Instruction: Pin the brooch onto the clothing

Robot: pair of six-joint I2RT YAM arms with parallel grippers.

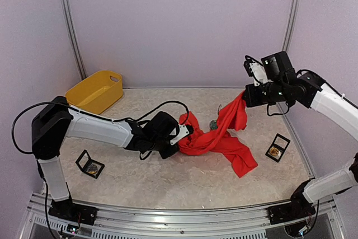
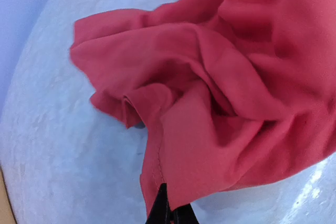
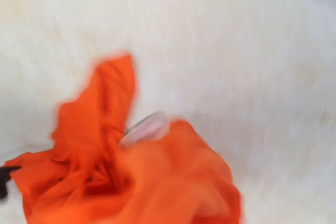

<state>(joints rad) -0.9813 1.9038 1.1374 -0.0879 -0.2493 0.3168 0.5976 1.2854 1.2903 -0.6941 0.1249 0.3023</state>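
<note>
The red T-shirt [image 1: 224, 135] lies crumpled mid-table, with one end pulled up to the right. My left gripper [image 1: 182, 136] is shut on its stitched hem; in the left wrist view the black fingertips [image 2: 164, 209] pinch the cloth [image 2: 220, 93] low over the table. My right gripper [image 1: 246, 95] holds the raised end of the shirt above the table. Its fingers are hidden in the blurred right wrist view, where the cloth [image 3: 157, 182] fills the lower frame. A small grey round thing [image 1: 213, 123] sits beside the shirt and shows as a pale disc [image 3: 146, 128]. Gold brooches lie in two open black boxes [image 1: 89, 164] [image 1: 277, 147].
A yellow plastic basket [image 1: 95, 90] stands at the back left. The enclosure's walls and metal posts bound the table [image 1: 168, 177] at the back and sides. The left arm's cable loops over the table near the shirt.
</note>
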